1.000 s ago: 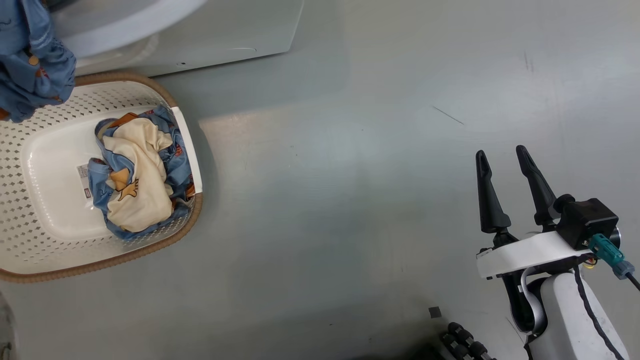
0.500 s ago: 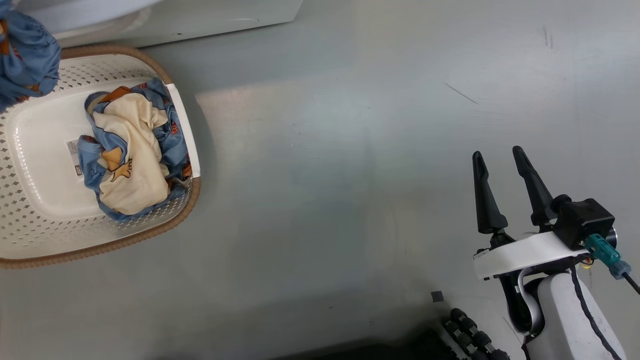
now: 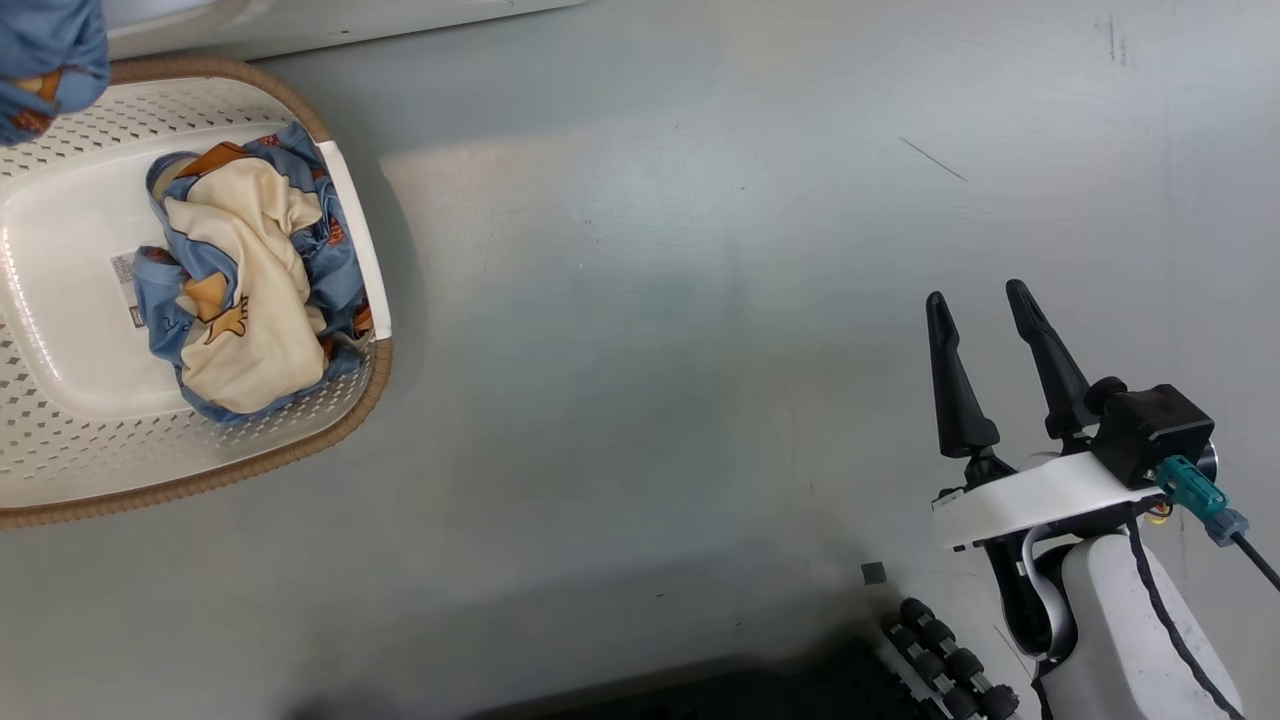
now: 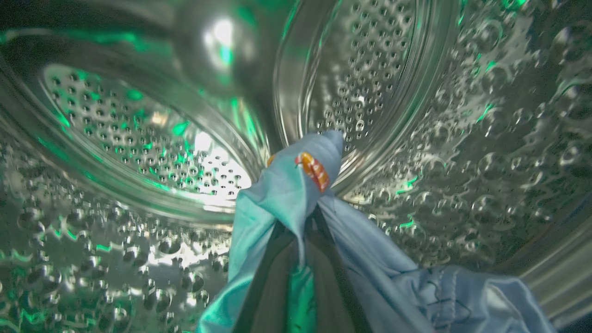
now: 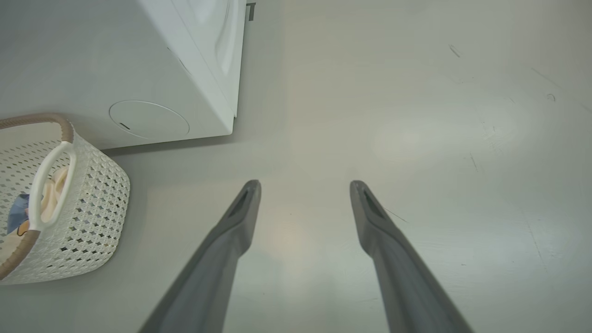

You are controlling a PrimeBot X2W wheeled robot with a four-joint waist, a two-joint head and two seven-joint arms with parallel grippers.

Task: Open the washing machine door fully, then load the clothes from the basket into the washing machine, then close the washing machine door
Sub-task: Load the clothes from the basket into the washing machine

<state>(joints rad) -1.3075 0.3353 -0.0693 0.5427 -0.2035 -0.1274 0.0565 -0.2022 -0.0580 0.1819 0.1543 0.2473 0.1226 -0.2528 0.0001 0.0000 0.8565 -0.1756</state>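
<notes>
My left claw (image 4: 309,221) is clamped on a light blue garment (image 4: 282,189) inside the steel drum (image 4: 370,69) of the washing machine (image 5: 194,69). Other clothes (image 3: 240,310) lie in the basket (image 3: 230,468) just beside it. My right claw (image 3: 977,292) is spread apart above the floor (image 3: 650,350).

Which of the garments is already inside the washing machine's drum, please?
The light blue garment with the orange print, pinched in the shut left end effector inside the drum; the cream-and-blue bundle lies in the basket.
</notes>
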